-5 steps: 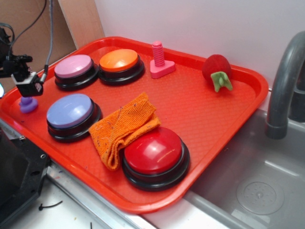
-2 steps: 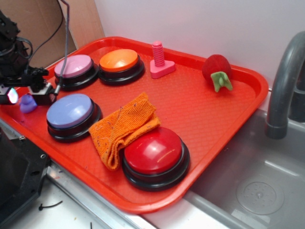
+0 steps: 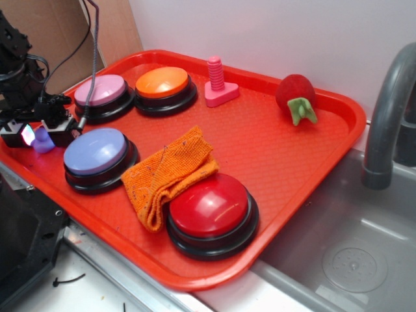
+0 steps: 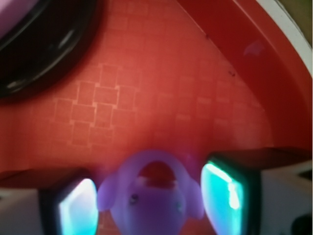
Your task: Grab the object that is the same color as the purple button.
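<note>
My end effector (image 3: 43, 133) is down at the tray's (image 3: 273, 156) left corner, pads parted wide with the purple duck (image 3: 43, 140) between them. Wrist view: duck (image 4: 149, 196) centred in the gap, a pad (image 4: 225, 191) close on either side. Whether either pad touches yet I cannot tell; the close view is blurred.

Duck sits on the tray floor, just beside the purple button (image 3: 97, 153) and near the tray rim.

Step in hand: close on the duck. It looks soft and rounded, so I judge it could squirt out if pinched high. Best to stay low, keep it centred, close slowly and evenly, and only then lift straight up, clear of the button's black base and the rim.
</note>
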You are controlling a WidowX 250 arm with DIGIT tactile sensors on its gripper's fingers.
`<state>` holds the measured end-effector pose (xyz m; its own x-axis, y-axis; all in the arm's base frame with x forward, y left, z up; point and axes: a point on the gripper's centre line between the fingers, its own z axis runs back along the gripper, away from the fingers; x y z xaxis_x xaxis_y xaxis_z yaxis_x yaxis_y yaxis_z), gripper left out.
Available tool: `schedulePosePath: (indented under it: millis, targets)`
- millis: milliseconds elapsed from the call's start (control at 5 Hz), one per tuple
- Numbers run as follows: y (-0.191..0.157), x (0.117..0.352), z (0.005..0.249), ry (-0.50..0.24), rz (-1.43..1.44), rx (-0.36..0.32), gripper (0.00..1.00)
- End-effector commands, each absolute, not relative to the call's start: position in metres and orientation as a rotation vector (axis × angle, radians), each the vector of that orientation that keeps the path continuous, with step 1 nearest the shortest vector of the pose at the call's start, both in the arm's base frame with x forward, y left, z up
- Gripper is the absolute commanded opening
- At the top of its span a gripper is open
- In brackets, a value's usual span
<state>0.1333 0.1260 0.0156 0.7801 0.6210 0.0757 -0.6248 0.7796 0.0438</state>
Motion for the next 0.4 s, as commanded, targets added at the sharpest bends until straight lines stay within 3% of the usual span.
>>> schedulePosePath:
  millis: [0, 200]
  targets:
    - [0.126, 0.131, 0.031, -0.056, 0.643, 0.079, 0.0]
    - [0.103, 0.141, 0.071, -0.104, 0.593, 0.046, 0.0]
